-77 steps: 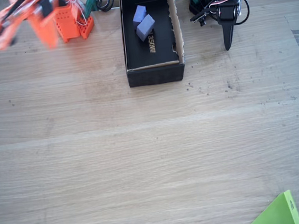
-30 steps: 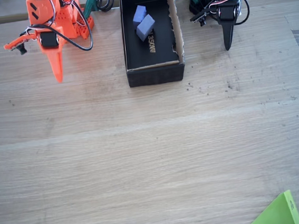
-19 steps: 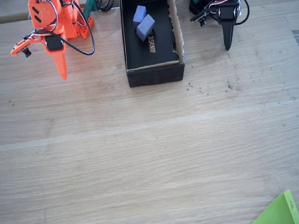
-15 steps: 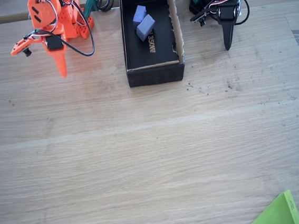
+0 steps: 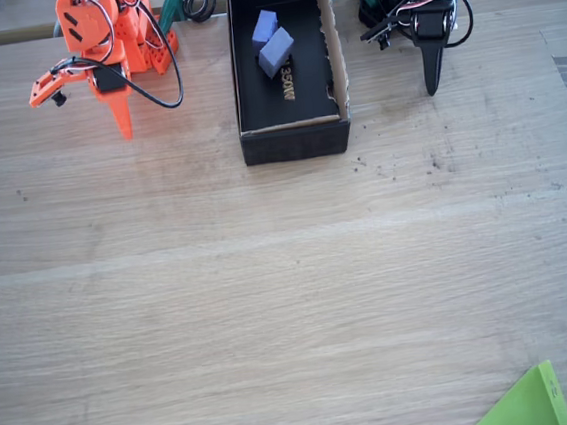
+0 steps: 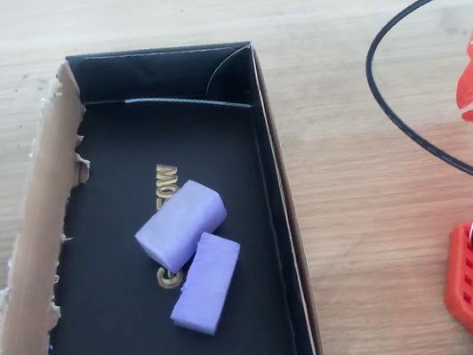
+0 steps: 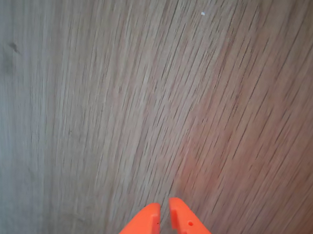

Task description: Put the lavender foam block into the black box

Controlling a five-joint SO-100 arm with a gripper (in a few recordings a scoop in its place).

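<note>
Tucking back slightly, orange gripper jaws closed, lavender foam block unmoved in black box

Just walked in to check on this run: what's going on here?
The orange arm's claw is shut and empty, pointing down at bare table left of the black box in the fixed view. Both foam pieces lie touching inside the box: the lavender foam block and a similar block.

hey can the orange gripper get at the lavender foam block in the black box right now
Probably yes. The lavender foam block lies uncovered in the open-topped black box, touching the other block. The gripper is shut, over bare table beside the box.
</note>
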